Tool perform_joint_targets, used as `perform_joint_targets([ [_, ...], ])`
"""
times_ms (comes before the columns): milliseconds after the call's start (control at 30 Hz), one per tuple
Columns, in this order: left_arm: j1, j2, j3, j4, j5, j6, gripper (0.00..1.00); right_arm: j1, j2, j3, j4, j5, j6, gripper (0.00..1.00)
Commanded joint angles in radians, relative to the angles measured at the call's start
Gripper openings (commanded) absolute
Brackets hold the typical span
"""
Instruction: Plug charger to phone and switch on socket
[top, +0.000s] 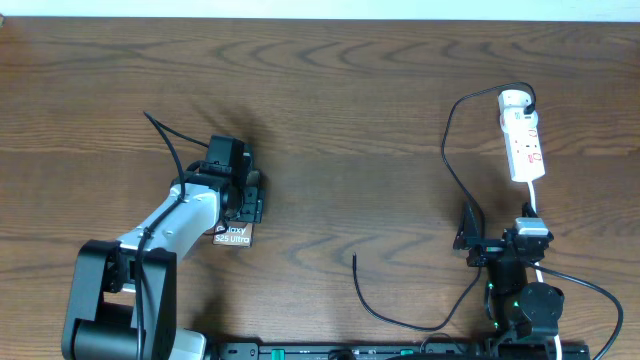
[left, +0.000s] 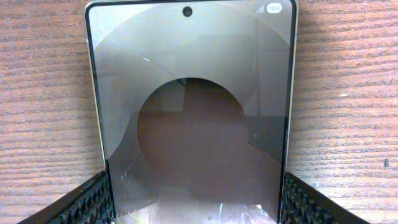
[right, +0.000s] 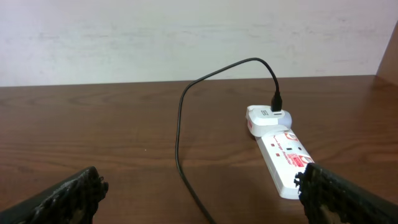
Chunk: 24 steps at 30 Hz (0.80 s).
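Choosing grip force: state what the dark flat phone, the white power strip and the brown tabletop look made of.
Flat dark-screened phone: glossy glass face, it mirrors shapes; thin pale rim, possibly metal. White elongated power strip: smooth moulded plastic, by its soft sheen. Brown tabletop: wood or wood-look laminate, matte, grain streaks.

Overhead, the left arm (top: 185, 215) covers most of the phone (top: 234, 236); only its lettered near end shows. The left wrist view cuts off its near edge. The socket (right: 283, 155) has its near end partly behind a finger (right: 348, 199) of the right gripper (right: 199, 183), and its switches are too small to read.
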Motion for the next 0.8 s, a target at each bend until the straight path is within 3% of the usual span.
perform_joint_targets([
  [0,0.0,0.013,-0.024,0.0,-0.01,0.006,0.45,0.011,-0.005,-0.001,-0.005,0.001,0.013,0.99],
  [200,0.0,0.013,-0.024,0.0,-0.01,0.006,0.28,0.011,-0.005,-0.001,-0.005,0.001,0.013,0.99],
  [367,0.0,0.013,-0.024,0.0,-0.01,0.006,0.08,0.011,-0.005,-0.001,-0.005,0.001,0.013,0.99],
  [767,0.0,0.013,-0.024,0.0,-0.01,0.006,0.07,0.011,-0.005,-0.001,-0.005,0.001,0.013,0.99],
])
